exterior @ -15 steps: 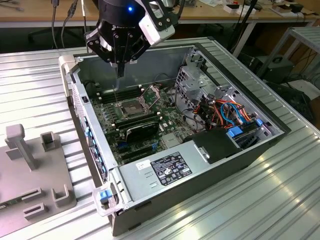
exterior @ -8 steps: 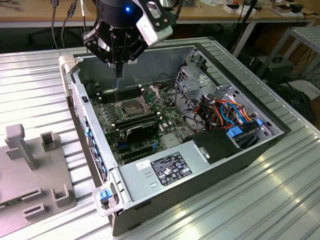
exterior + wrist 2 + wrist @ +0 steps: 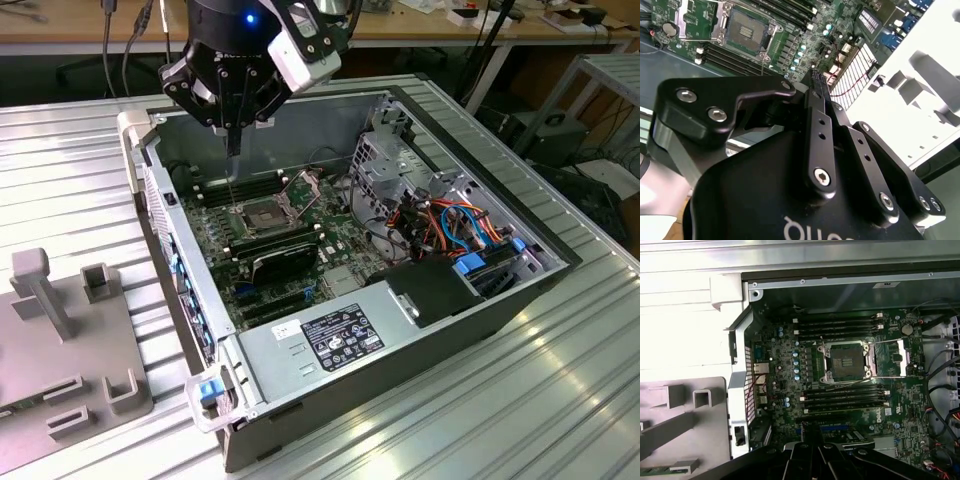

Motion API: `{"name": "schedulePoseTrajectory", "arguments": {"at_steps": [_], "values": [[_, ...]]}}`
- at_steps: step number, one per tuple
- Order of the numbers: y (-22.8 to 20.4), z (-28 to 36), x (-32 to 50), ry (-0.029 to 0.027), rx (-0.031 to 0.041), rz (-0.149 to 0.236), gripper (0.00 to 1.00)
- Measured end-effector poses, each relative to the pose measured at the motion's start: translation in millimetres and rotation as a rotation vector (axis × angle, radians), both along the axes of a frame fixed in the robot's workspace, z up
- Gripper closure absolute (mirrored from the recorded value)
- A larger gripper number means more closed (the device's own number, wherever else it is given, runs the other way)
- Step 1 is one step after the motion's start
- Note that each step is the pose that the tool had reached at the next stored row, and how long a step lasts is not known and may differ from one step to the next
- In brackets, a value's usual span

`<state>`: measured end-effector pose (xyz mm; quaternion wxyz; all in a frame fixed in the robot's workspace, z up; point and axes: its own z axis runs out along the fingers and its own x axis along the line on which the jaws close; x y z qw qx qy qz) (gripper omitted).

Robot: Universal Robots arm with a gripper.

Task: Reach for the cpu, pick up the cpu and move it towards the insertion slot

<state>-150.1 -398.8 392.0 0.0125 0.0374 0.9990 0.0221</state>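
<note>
My gripper (image 3: 233, 148) hangs above the open computer case, over the motherboard's far left part in the exterior view. Its black fingers point down and are pressed together, shut; in both wrist views the tips (image 3: 817, 80) (image 3: 809, 429) meet. The cpu is out of view, and I cannot tell whether anything thin sits between the fingers. The insertion slot (image 3: 262, 216) (image 3: 745, 30) (image 3: 846, 360) lies below and slightly to the exterior view's right of the gripper. It is a silver-framed square with a dark centre, and its hinged plate (image 3: 302, 190) (image 3: 892, 357) is flipped open. A thin lever wire stands up beside it.
Long black memory slots (image 3: 840, 325) flank the socket. A metal drive cage (image 3: 395, 165), coloured cables (image 3: 450, 225) and a grey power supply (image 3: 340, 335) fill the case's right side in the exterior view. A grey fixture plate (image 3: 60, 340) with upright holders lies left of the case.
</note>
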Motion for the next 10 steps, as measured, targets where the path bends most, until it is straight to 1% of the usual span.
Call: {"name": "schedulePoseTrajectory", "arguments": {"at_steps": [10], "values": [[0.0,-0.3,-5.0,0.0000,0.0000,0.000,0.89]]}}
